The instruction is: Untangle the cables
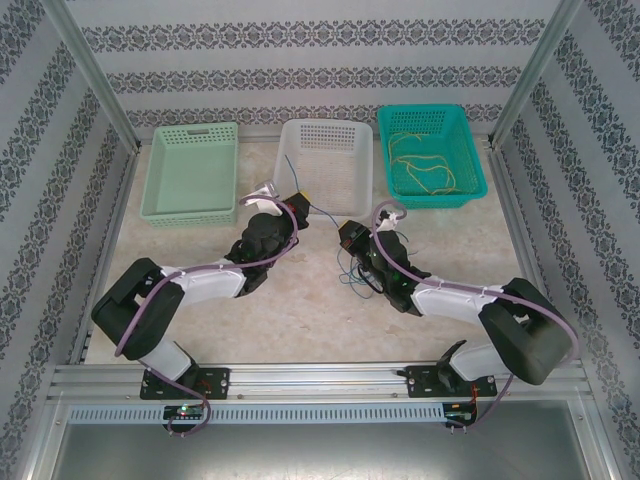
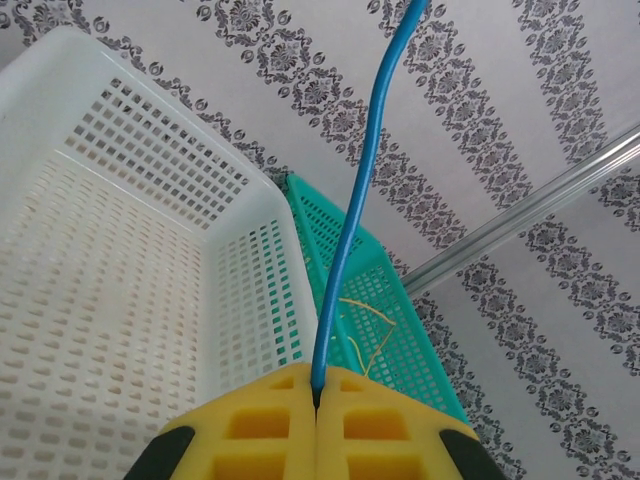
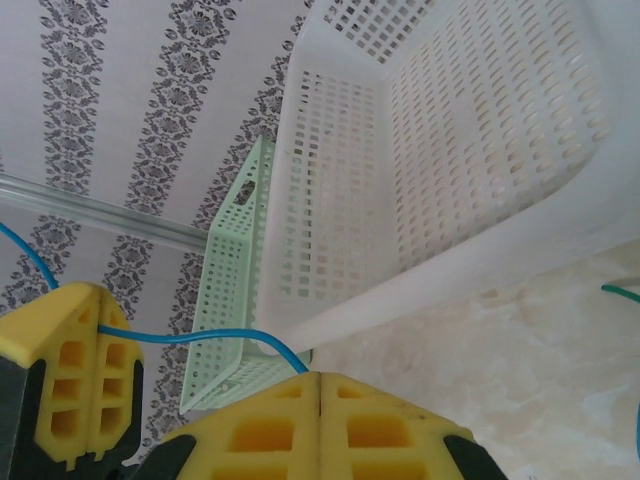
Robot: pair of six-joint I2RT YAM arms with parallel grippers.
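Count: three baskets along the far edge of the table (image 1: 300, 320) — light green basket (image 1: 190, 175) on the left, white basket (image 1: 325, 165) in the middle, teal basket (image 1: 466, 140) on the right.

Two grippers, both clenched on one blue cable (image 2: 350, 230). It is thin, smooth and bright blue.
- Left gripper (image 2: 317, 390): yellow pads pressed together, cable pinched in the seam, rising in a gentle curve past the white basket's corner.
- Right gripper (image 3: 318, 382): pads also closed, the same strand entering at the seam and arcing left to the left gripper's pad close beside it.

From above, the span between them is short and sits just in front of the white basket.

Yellow cables (image 1: 420, 165) — thin loose loops lying in the teal basket; number unreadable.

A small tangle (image 1: 355, 272) of blue and green strands lies on the table under the right arm; count unclear.
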